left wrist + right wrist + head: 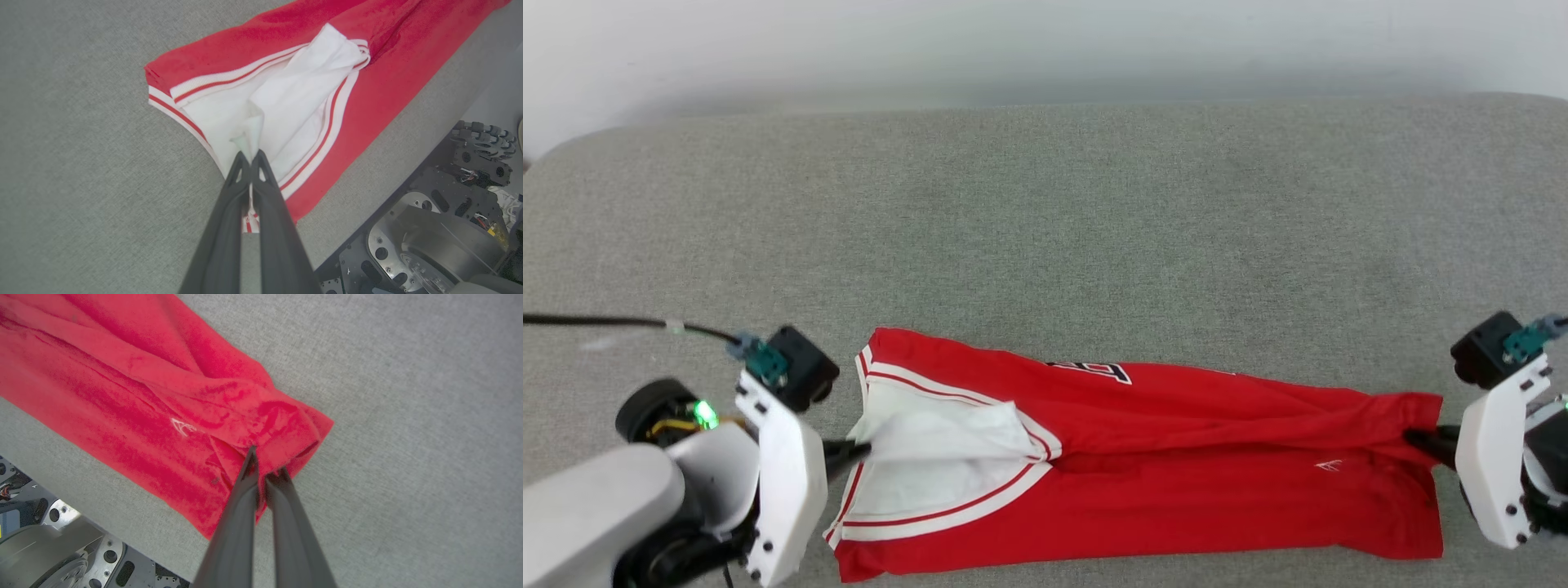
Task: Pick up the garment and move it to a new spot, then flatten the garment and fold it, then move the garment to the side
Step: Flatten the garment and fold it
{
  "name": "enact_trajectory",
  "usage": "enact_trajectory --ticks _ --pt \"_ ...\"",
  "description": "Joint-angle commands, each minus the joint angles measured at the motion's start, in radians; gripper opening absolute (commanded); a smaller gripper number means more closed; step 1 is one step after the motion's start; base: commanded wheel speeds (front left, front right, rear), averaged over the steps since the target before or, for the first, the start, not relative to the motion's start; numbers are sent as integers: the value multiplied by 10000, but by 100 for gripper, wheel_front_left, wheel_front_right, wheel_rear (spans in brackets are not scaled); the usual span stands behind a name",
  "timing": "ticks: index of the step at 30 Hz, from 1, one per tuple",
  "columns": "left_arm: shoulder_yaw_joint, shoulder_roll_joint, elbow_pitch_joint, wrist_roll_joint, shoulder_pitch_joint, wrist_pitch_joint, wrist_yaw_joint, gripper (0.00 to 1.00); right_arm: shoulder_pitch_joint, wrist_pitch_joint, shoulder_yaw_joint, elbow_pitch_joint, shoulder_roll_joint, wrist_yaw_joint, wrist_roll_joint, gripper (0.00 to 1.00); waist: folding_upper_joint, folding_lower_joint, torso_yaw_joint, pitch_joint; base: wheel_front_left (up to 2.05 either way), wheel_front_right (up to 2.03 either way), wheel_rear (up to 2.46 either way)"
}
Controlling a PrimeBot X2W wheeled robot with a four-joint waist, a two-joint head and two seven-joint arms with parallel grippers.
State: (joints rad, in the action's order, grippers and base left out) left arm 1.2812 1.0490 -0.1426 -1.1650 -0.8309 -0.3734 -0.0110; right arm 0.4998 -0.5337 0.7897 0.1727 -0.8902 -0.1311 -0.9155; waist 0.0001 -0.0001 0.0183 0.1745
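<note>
The garment (1176, 457), a red T-shirt with white sleeves and striped trim, lies folded into a long band near the front edge of the grey surface. Its small white mark (1329, 465) sits near the hem end on the right. My left gripper (854, 449) is shut on the white sleeve fabric (286, 94) at the band's left end. My right gripper (1421, 441) is shut on the bunched red hem (282, 428) at the right end. The cloth (122, 396) is stretched between the two grippers, with creases running along it.
The grey fabric-covered surface (1045, 212) stretches far beyond the garment to a pale wall at the back. The robot's dark base (429, 228) with its wheels stands just past the surface's near edge (49, 522).
</note>
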Motion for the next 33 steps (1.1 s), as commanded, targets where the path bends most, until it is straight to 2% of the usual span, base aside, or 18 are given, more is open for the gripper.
enact_trajectory --ticks 1,4,10,11,12,13,17,21,28,31,33 --pt "-17 17 -49 -20 227 81 -79 0 -196 120 24 25 34 8 63 0 -1 1 3 12 0 0 0" --pt "-13 -147 135 -29 896 199 -126 0 -566 292 57 232 279 8 88 0 -1 1 12 91 0 0 0" --pt "-19 -634 911 122 1661 235 96 0 -894 536 168 1009 847 8 349 0 -1 1 19 266 0 0 0" --pt "-22 -694 1027 194 1692 301 97 0 -872 620 148 1138 934 8 380 17 -1 1 16 273 0 0 0" --pt "-76 -754 1108 140 1714 421 72 46 -830 640 118 1227 993 9 378 53 -1 1 12 263 0 0 0" --pt "-167 -767 1153 198 1671 604 40 100 -787 610 75 1298 1010 11 394 100 -1 1 4 236 0 0 0" --pt "-431 -602 1075 469 1570 1268 -195 100 -574 1019 -271 912 1003 8 495 100 -1 1 -41 33 0 0 0" --pt "-819 -409 700 749 1725 2270 -850 100 -767 1431 -965 167 823 8 501 100 -1 1 -89 -175 0 0 0" --pt "-1697 -460 468 989 2359 4712 -2390 100 -1399 1986 -3039 -643 874 8 631 100 -1 1 -185 -161 0 0 0" --pt "-2099 -724 623 1211 2584 5796 -3163 100 -1705 2072 -3883 -546 976 8 688 100 -1 1 -173 -65 0 0 0" --pt "-2369 -972 760 1556 2776 6191 -3693 100 -1969 2068 -4466 -444 1264 6 361 100 -1 1 -160 -14 0 0 0"
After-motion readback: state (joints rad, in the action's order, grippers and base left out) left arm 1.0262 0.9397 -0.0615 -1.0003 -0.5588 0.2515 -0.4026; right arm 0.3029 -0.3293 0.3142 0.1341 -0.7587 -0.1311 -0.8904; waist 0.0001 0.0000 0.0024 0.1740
